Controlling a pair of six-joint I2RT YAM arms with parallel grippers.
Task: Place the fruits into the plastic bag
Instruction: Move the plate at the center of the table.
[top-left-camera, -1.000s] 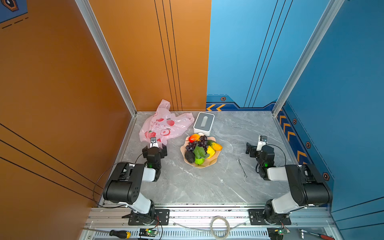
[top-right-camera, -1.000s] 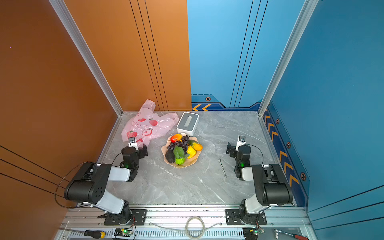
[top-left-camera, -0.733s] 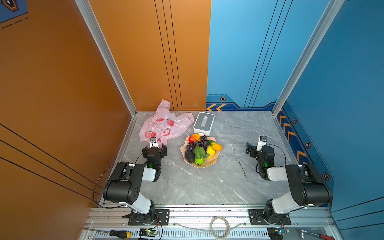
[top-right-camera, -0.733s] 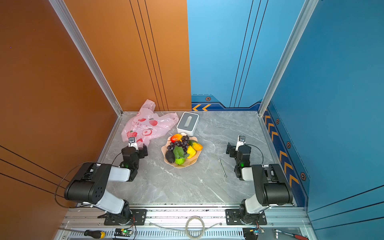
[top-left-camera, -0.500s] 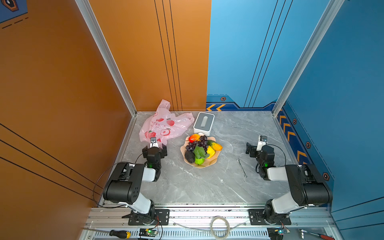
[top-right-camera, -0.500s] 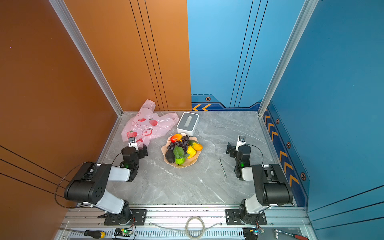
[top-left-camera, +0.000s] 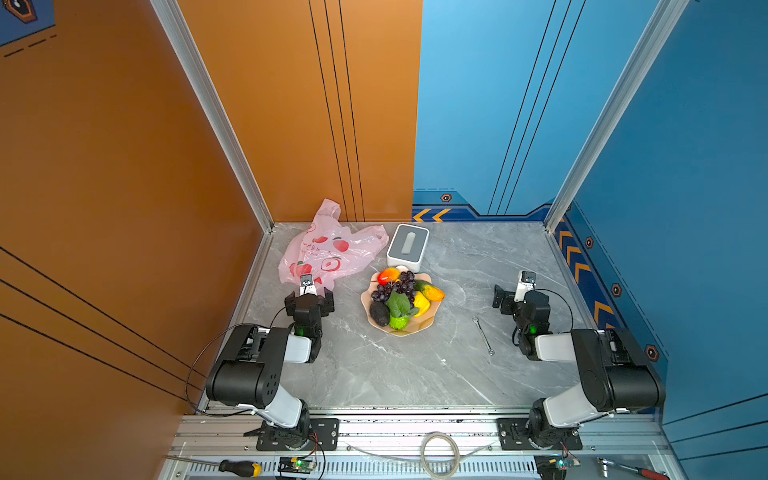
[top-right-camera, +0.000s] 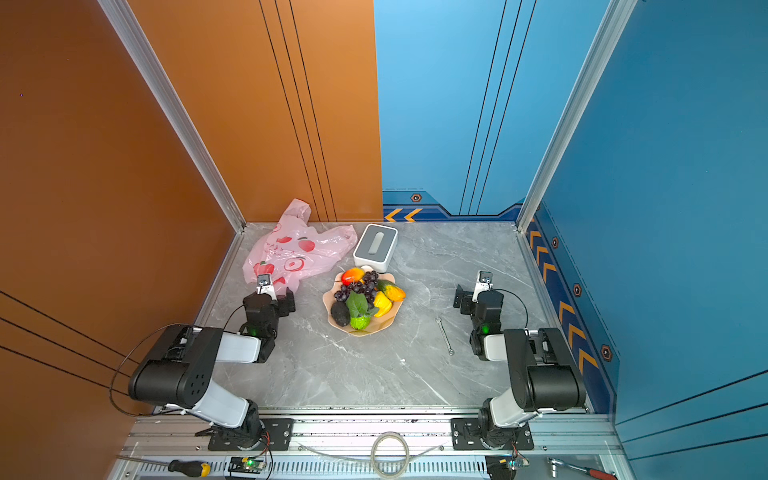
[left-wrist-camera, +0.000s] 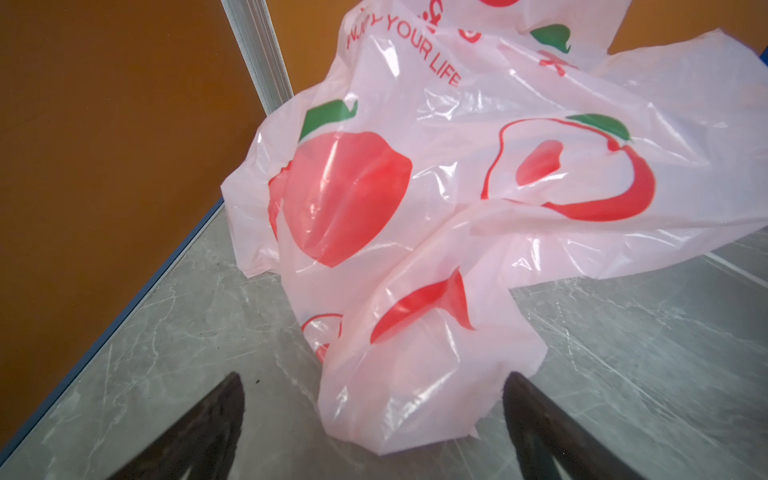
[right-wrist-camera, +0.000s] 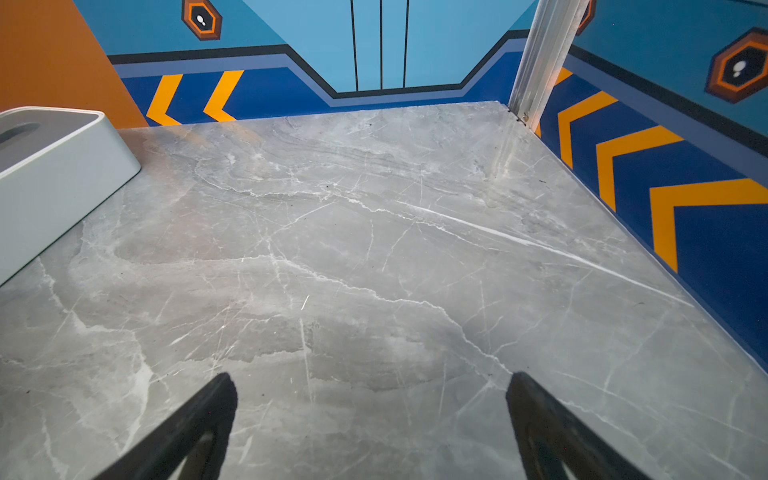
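All the fruits (top-left-camera: 399, 297) lie heaped on the plate (top-left-camera: 411, 329) in both top views. None is in the plastic bag (top-left-camera: 332, 249), which lies crumpled beyond the plate on the left arm's side. The left gripper (top-left-camera: 309, 297) sits low beside the plate at the bag's near edge, jaws spread wide and empty. The right gripper (top-left-camera: 517, 296) rests well apart from the plate on the opposite side, equally spread, holding nothing. A wrench (top-left-camera: 483, 336) lies between it and the plate.

Left wrist view: a fold of bag bulges between the dark fingers (left-wrist-camera: 216, 415), apparently untouched.

Right wrist view: fingers (right-wrist-camera: 199, 419) hang over bare table (right-wrist-camera: 374, 249), and the box (right-wrist-camera: 54, 174) that stands behind the plate shows at the edge.

By my judgement the task is at its start. Opening the bag comes first, which calls for pinching one film layer near a handle and lifting.
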